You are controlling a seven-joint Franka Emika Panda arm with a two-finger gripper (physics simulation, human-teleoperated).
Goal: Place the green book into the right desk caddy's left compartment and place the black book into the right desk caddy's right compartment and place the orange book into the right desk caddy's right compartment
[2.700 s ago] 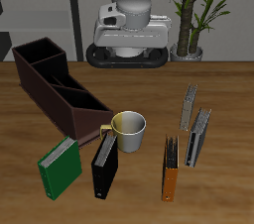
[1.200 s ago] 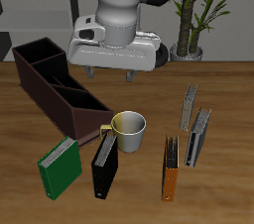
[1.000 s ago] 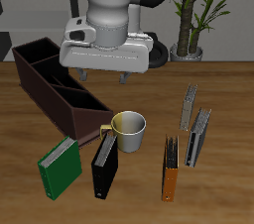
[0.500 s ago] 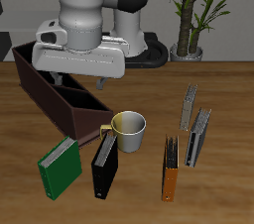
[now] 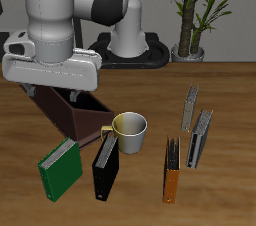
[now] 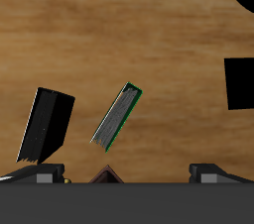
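Gripper [image 5: 55,94] hangs over right desk caddy [image 5: 75,114], fingers apart, holding nothing. Green book [image 5: 58,167] at caddy's 6 o'clock; black book [image 5: 106,165] beside it.

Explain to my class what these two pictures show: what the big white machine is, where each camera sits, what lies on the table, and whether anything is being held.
These are computer-simulated pictures. The big white machine is a robot arm; its jaws are its grasping part. One picture looks at the table from the front and above. The other comes from a camera on the arm's wrist, looking down. On the wooden table sit a long dark maroon-brown box with dividers, a cream mug, a dark green book, a black book, a slim orange book and two slim grey books. The wrist picture shows the green book and black book from above. Nothing is seen held; all books rest on the table.
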